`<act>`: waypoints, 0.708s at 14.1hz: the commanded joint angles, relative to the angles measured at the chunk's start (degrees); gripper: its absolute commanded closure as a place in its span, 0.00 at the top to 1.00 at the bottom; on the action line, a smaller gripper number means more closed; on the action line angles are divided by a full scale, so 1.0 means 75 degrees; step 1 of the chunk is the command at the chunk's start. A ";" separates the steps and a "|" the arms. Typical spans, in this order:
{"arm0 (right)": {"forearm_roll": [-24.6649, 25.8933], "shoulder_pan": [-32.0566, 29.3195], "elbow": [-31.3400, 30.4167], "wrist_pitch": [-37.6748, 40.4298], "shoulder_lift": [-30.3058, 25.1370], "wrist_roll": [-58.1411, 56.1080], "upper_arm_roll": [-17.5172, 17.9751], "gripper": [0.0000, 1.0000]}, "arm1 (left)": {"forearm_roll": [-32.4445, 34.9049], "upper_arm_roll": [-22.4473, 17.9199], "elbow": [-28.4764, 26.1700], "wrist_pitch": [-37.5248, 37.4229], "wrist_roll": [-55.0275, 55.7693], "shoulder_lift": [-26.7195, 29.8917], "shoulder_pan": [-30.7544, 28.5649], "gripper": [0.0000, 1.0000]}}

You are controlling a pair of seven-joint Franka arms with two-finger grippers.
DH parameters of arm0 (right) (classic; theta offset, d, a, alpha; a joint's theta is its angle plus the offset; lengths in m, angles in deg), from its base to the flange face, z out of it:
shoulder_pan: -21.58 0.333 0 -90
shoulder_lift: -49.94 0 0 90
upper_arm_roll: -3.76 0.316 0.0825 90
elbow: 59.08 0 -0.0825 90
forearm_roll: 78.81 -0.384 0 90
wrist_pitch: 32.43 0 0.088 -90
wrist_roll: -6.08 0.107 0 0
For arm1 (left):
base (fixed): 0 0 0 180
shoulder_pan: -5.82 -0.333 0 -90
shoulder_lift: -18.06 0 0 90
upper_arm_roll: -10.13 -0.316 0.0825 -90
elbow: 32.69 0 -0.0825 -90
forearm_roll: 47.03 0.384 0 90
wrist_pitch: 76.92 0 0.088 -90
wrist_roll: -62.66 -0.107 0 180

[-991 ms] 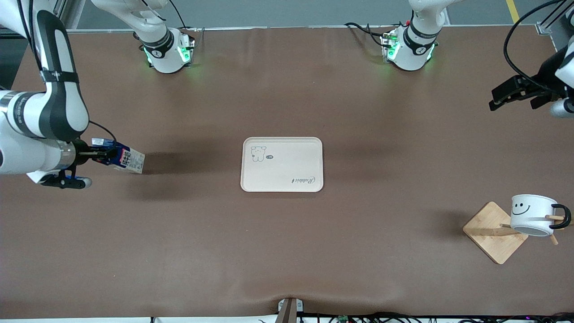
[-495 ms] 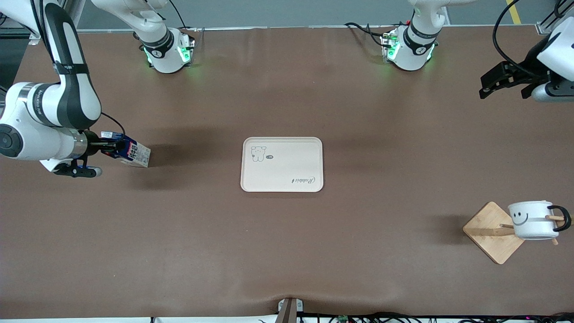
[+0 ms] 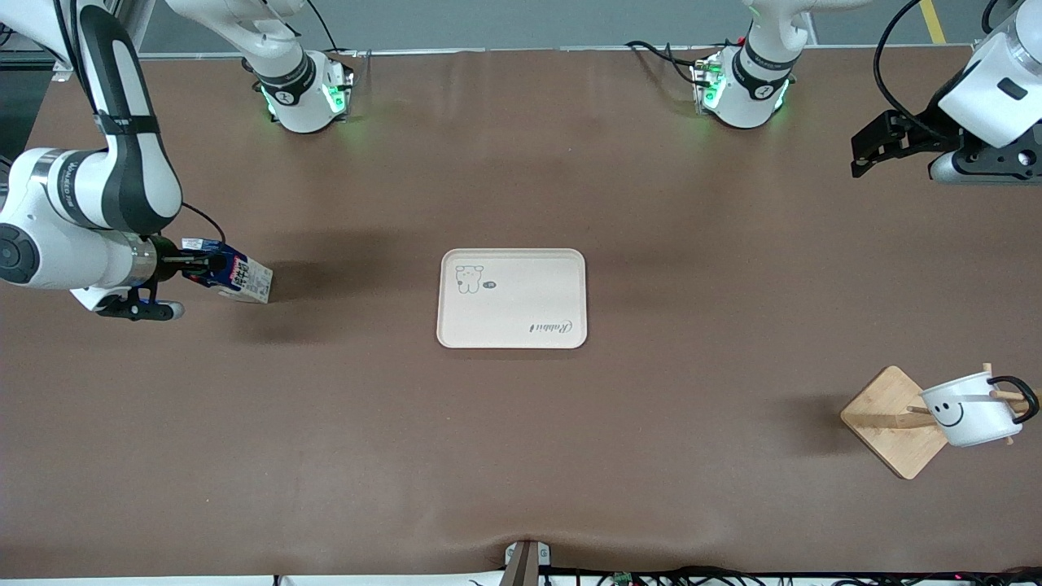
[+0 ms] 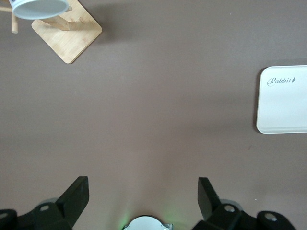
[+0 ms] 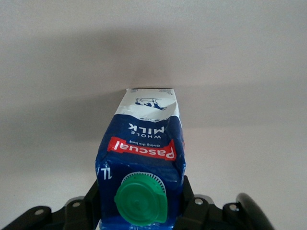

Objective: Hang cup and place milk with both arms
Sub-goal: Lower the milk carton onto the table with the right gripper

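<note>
The cup (image 3: 969,407), white with a black smiley, hangs tilted by its black handle on a peg of the wooden rack (image 3: 891,423) at the left arm's end of the table. In the left wrist view the cup's rim (image 4: 38,7) shows above the rack base (image 4: 67,33). My left gripper (image 3: 864,155) is open and empty, raised over the table at that end; its jaws (image 4: 141,196) stand wide apart. My right gripper (image 3: 203,267) is shut on the milk (image 3: 240,281), tilted low over the table at the right arm's end. The right wrist view shows the carton (image 5: 144,153) and its green cap (image 5: 141,199) between the fingers (image 5: 91,201).
A cream tray (image 3: 513,325) with a bear print lies at the middle of the table, between the milk and the rack. Its edge also shows in the left wrist view (image 4: 283,120). Both arm bases glow green along the table's edge.
The left gripper has drawn away from the rack toward its base. The cup has swung on its peg and now hangs tilted. The right gripper carried the milk slightly toward the tray, then held still.
</note>
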 commanded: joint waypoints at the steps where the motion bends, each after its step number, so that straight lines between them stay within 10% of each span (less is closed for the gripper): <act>1: 0.0109 -0.0160 -0.0275 -0.0126 -0.0208 -0.0102 0.0102 1.00 | 0.0159 -0.0120 -0.0158 0.0128 -0.0081 0.0204 0.0017 1.00; 10: 0.0062 -0.0160 -0.0030 -0.0044 -0.0208 -0.0125 0.0114 1.00 | 0.0159 -0.0108 -0.0217 0.0831 0.0071 0.0110 -0.0182 1.00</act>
